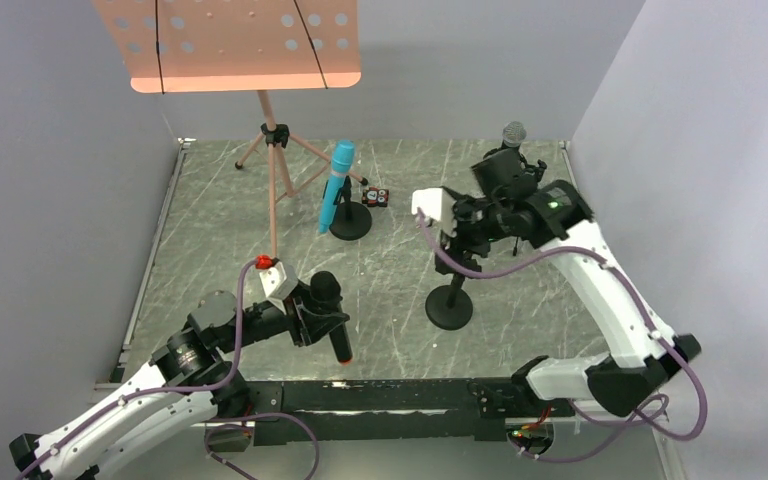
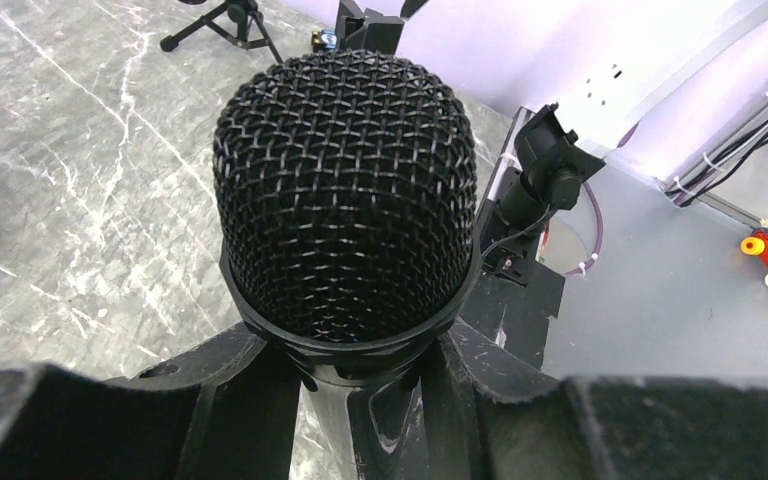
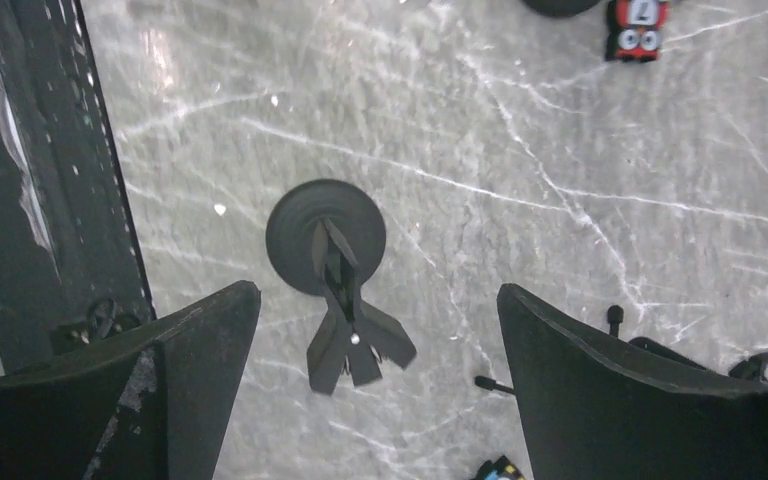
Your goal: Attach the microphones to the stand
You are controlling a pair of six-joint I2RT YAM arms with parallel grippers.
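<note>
My left gripper is shut on the black microphone with an orange end, holding it above the table's near left. In the left wrist view its black mesh head fills the frame, with the gripper clamped just below it. The blue microphone sits tilted in a round-based stand at the back. The silver-mesh microphone shows behind my right arm, its body hidden. My right gripper is open and empty above an empty stand. The right wrist view shows the gripper over the stand's clip and base.
An orange music stand on a tripod stands at the back left. A small red and black block lies beside the blue microphone's stand and also shows in the right wrist view. Grey walls close in on three sides.
</note>
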